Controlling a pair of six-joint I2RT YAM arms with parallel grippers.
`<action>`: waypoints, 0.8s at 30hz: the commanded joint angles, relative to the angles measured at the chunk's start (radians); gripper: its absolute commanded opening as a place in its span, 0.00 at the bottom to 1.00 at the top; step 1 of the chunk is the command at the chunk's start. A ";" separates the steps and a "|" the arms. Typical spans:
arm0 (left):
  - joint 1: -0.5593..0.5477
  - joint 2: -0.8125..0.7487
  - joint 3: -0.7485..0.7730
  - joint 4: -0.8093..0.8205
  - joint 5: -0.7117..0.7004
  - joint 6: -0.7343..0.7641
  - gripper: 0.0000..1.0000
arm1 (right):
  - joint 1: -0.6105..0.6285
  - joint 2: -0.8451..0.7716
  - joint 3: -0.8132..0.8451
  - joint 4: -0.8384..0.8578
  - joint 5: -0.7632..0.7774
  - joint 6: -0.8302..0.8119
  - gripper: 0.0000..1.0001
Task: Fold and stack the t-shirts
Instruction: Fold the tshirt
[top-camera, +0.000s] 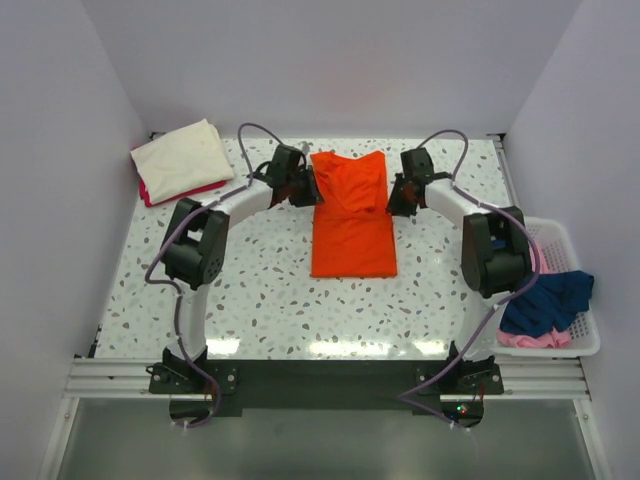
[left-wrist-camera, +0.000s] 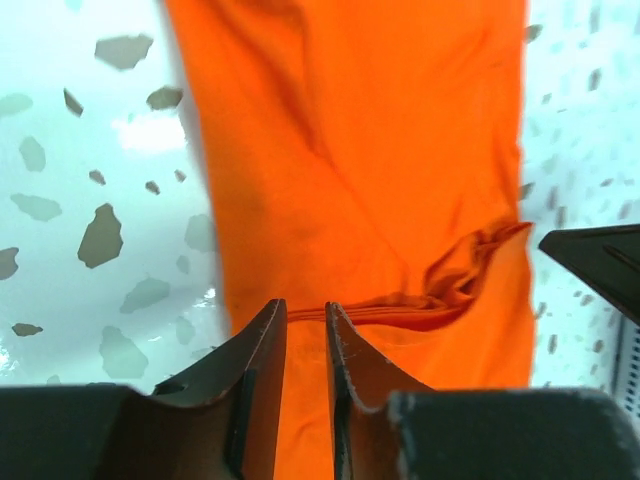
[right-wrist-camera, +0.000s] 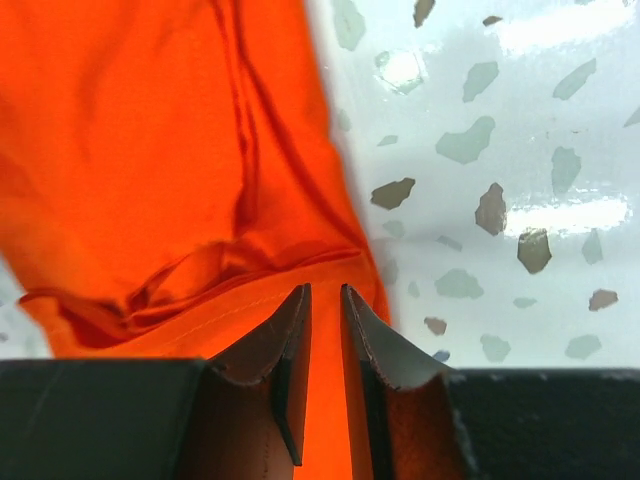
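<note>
An orange t-shirt (top-camera: 352, 235) lies lengthwise in the middle of the speckled table, folded into a narrow strip. Its far end lies on the table beyond my two grippers. My left gripper (top-camera: 305, 186) is over the shirt's left edge, about midway along, jaws slightly open above the orange cloth (left-wrist-camera: 370, 150). My right gripper (top-camera: 398, 195) is at the right edge, about midway along, jaws likewise slightly open above the cloth (right-wrist-camera: 150, 150), with the hem at the fingertips (right-wrist-camera: 325, 292). A dark part of the right gripper (left-wrist-camera: 600, 262) shows in the left wrist view.
A folded cream shirt (top-camera: 183, 156) lies on a red one at the far left corner. A white basket (top-camera: 556, 235) at the right edge holds blue (top-camera: 548, 300) and pink (top-camera: 530, 340) garments. White walls enclose the table.
</note>
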 joint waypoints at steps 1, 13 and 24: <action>0.001 -0.133 -0.017 0.104 0.047 0.023 0.28 | 0.008 -0.131 -0.010 0.030 -0.034 -0.005 0.23; -0.151 -0.073 -0.063 0.249 0.184 -0.017 0.17 | 0.011 -0.191 -0.159 0.115 -0.129 0.035 0.24; -0.123 0.145 0.031 0.275 0.132 -0.049 0.17 | 0.009 -0.144 -0.278 0.119 -0.105 0.060 0.23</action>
